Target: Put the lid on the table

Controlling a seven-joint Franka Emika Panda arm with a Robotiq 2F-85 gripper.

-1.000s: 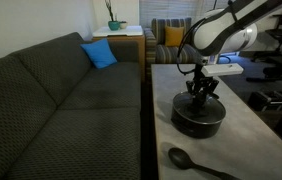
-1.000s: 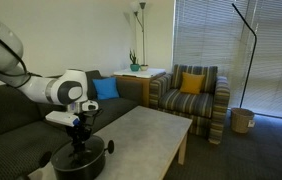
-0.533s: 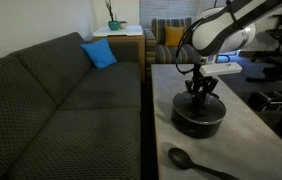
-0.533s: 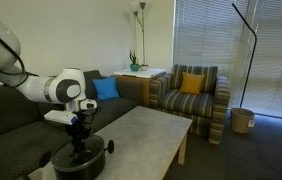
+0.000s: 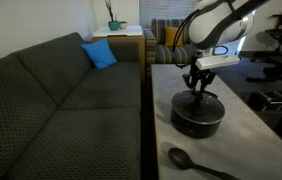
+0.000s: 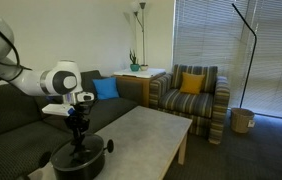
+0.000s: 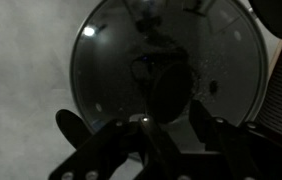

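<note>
Just above the lid's dark knob, I am holding my gripper (image 5: 198, 94) fingers part open, the lid sitting directly beneath them, over the black pot (image 5: 198, 122) on the table (image 5: 246, 140).

Blk pot (image 5: 198, 121), spoon (image 5: 181, 157), sofa (image 5: 61, 100), blue cushion (image 5: 99, 54).

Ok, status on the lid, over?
Gripper part open just above lid's knob. Lid still on black pot, not yet on table. Black spoon lying on table near pot.
</note>
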